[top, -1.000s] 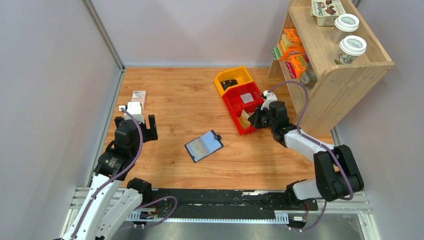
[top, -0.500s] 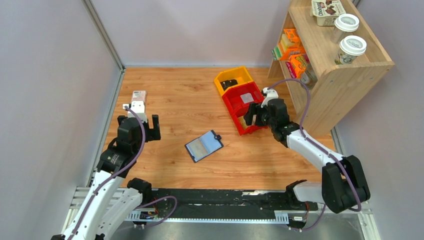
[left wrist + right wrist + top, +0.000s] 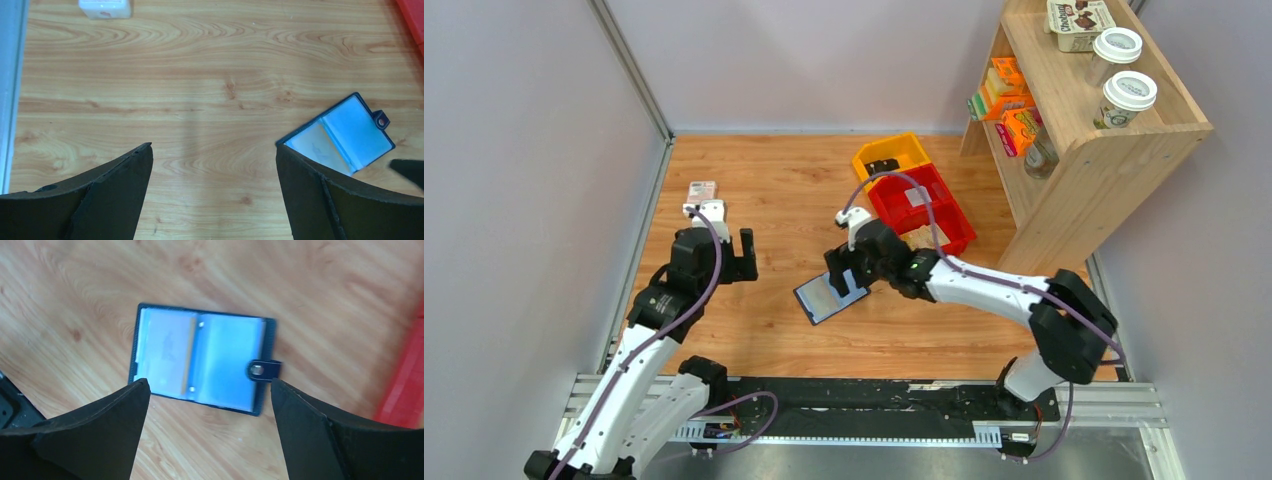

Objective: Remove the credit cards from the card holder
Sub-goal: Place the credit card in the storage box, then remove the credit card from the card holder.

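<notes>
Currently right end effector (image 3: 209, 383) hovers over card holder (image 3: 202, 362)

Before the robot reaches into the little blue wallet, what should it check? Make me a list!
1. Card holder lies open and flat on the table: ok.
2. Right gripper open and empty above it: ok.
3. Left gripper open, off to one side: ok.
4. Snap tab clear of the pockets: ok.
5. Anything left inside: cannot tell; one pocket seems to hold something pale.
</notes>
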Available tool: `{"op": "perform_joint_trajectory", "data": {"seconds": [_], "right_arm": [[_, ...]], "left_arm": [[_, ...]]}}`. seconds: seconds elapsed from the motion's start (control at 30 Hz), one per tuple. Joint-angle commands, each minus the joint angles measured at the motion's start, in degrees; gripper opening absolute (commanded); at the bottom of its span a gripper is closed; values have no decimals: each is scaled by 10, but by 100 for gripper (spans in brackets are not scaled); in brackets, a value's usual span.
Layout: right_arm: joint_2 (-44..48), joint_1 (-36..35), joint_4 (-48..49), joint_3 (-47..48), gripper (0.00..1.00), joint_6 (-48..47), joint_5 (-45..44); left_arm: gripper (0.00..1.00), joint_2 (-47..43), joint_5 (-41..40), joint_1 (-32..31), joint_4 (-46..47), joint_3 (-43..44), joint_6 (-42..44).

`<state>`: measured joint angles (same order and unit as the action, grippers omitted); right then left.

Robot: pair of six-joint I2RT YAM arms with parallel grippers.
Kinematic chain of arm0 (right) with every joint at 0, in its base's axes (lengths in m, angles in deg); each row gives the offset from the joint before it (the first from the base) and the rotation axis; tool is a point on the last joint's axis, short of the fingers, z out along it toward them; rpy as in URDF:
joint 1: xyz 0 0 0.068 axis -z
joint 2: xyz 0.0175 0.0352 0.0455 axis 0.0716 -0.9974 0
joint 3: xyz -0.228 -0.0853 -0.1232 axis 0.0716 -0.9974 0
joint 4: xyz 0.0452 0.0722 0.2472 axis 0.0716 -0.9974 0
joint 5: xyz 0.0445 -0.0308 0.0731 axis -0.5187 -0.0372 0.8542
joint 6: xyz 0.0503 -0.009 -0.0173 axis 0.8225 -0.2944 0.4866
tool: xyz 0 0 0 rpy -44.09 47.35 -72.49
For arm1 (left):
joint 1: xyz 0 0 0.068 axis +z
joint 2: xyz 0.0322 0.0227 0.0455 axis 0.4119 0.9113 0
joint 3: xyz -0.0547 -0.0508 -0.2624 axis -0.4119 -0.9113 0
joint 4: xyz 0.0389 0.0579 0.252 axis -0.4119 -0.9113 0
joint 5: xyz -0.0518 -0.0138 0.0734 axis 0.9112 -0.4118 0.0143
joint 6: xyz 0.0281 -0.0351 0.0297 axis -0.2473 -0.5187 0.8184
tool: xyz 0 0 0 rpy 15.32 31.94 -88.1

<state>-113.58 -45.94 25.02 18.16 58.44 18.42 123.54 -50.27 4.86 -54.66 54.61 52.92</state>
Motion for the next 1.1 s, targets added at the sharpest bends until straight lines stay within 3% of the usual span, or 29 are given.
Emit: {"op": "perform_joint_trajectory", "data": {"seconds": [0.0, 0.2, 0.53, 1.07], "right_arm": [[-77, -53, -29, 64, 94, 1, -25], [-157, -95, -42, 103, 94, 0, -23], [-202, -115, -59, 100, 93, 5, -54], [-194, -90, 11, 41, 56, 50, 51]], "left_arm": [[100, 21, 42, 1, -5, 5, -47], [96, 49, 88, 1, -16, -2, -77], [93, 74, 171, 1, 7, -32, -126], [90, 126, 236, -28, 72, -66, -187]]}}
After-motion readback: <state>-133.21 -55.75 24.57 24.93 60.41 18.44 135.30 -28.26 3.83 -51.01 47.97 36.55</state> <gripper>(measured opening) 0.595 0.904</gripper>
